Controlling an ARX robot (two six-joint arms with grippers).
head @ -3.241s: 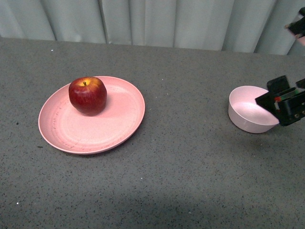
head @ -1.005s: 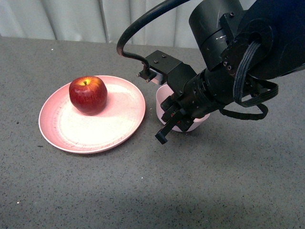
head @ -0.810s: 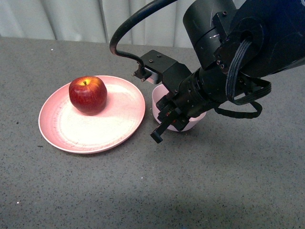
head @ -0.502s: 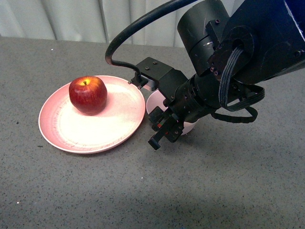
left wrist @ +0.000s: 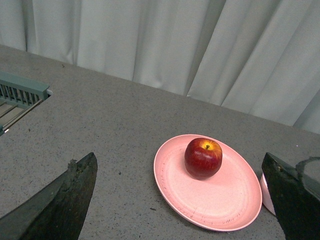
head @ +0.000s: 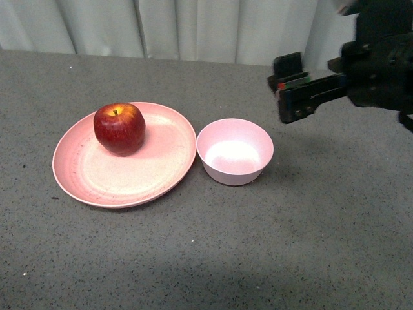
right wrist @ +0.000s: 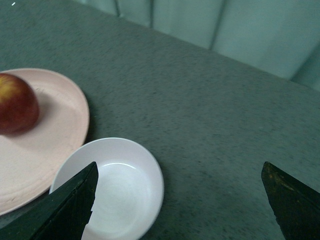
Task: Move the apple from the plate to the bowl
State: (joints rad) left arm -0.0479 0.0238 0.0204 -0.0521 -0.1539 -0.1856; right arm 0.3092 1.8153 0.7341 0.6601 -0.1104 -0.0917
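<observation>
The dark-red apple (head: 119, 128) sits on the back part of the salmon-pink plate (head: 97, 177). The empty pale-pink bowl (head: 234, 152) stands right beside the plate's right rim. My right gripper (head: 293, 90) is open and empty, raised above the table behind and to the right of the bowl. The right wrist view shows the bowl (right wrist: 112, 187), the plate's edge (right wrist: 60, 120) and part of the apple (right wrist: 17, 102). My left gripper (left wrist: 182, 205) is open and empty, high above the table; its view shows the apple (left wrist: 203, 157) on the plate (left wrist: 220, 200).
The grey speckled table (head: 206, 258) runs to a pale curtain (head: 193, 29) at the back. A grey-green slotted fixture (left wrist: 20, 97) sits at the table's edge in the left wrist view.
The right arm brought the bowl from the table's right side to beside the plate, let it go, and drew back up and to the right. The apple and plate have not moved.
</observation>
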